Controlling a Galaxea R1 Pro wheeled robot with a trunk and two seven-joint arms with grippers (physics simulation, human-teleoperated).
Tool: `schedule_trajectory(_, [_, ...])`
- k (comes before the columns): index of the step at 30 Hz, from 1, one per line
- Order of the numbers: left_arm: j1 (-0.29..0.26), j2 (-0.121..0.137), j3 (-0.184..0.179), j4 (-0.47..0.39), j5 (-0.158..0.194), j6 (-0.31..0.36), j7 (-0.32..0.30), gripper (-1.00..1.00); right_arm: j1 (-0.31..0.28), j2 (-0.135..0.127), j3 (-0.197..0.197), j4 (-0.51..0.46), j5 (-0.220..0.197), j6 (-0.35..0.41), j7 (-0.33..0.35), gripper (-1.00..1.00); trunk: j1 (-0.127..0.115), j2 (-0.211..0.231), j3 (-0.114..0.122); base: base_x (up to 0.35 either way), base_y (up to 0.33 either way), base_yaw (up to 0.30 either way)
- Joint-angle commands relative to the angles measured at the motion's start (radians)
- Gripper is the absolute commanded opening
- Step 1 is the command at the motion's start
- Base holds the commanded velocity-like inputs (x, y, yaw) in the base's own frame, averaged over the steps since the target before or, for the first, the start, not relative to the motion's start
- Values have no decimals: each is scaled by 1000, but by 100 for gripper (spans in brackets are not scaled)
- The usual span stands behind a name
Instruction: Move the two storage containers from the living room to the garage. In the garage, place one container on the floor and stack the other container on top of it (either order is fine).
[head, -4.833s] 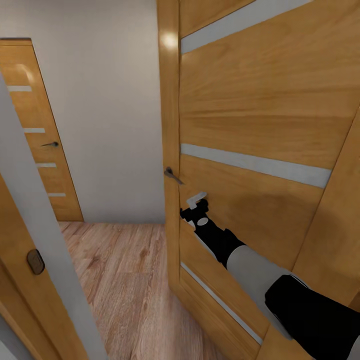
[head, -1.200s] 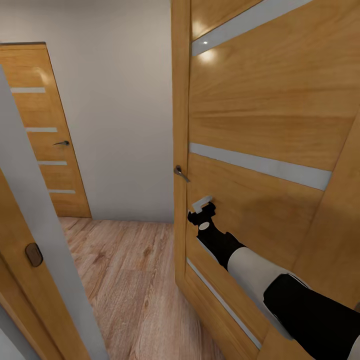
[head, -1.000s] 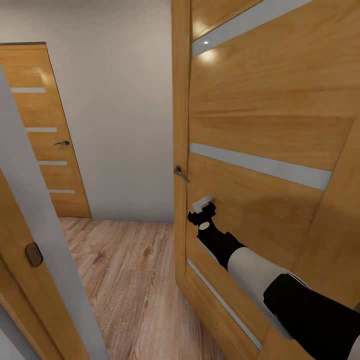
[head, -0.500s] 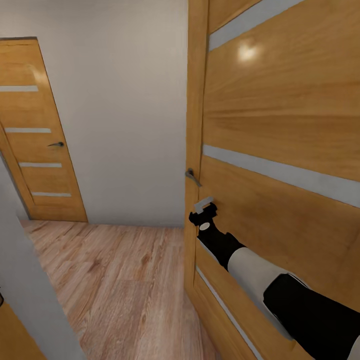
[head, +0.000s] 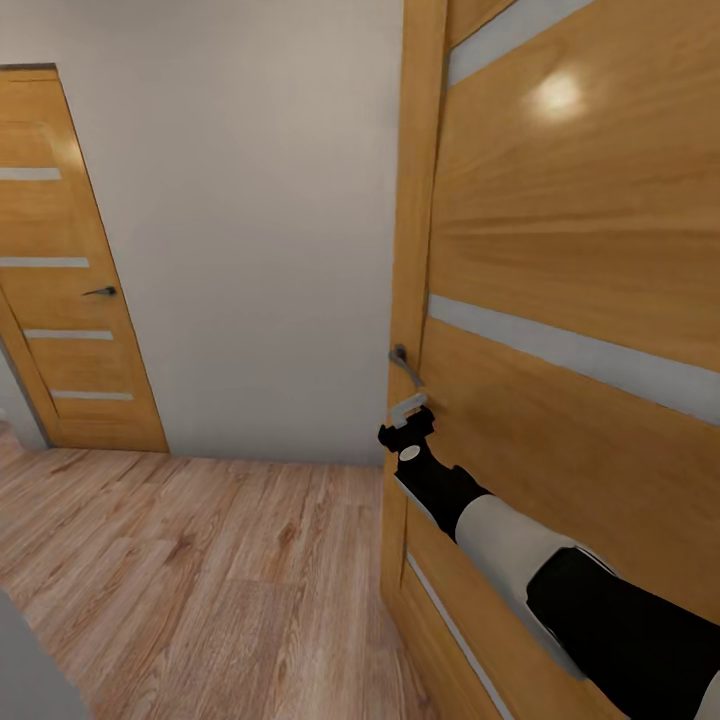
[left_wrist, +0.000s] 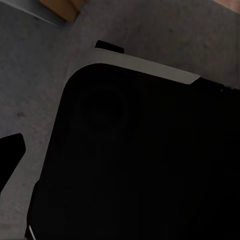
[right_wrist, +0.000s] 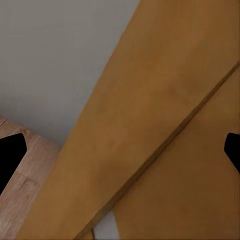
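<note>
The right pincer (head: 407, 425) is close to the edge of the open wooden door (head: 560, 300), just under its handle (head: 402, 362), and its fingers (right_wrist: 10, 155) stand wide apart with nothing between them. Compared with a moment ago, the whole view has turned: the near door frame has left the picture, and more of the plank floor (head: 200, 580) and the second door (head: 60, 280) at the far wall are visible. I think the robot is passing through the doorway. The left pincer's state I cannot tell. No container is in sight, so carrying has not started.
</note>
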Motion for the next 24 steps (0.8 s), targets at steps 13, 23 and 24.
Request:
schedule_trajectory(13, [0, -4, 7, 0, 0, -2, 1, 100, -2, 0, 6, 0, -3, 7, -10, 100, 0, -1, -1, 5, -49, 0])
schedule_trajectory(23, [0, -2, 8, 0, 1, -2, 1, 100, -2, 0, 7, 0, -2, 8, -11, 100, 0, -1, -1, 0, -40, 0])
schedule_trajectory(24, [0, -2, 8, 0, 0, -2, 1, 100, -2, 0, 7, 0, -2, 8, -11, 100, 0, -1, -1, 0, -2, 0])
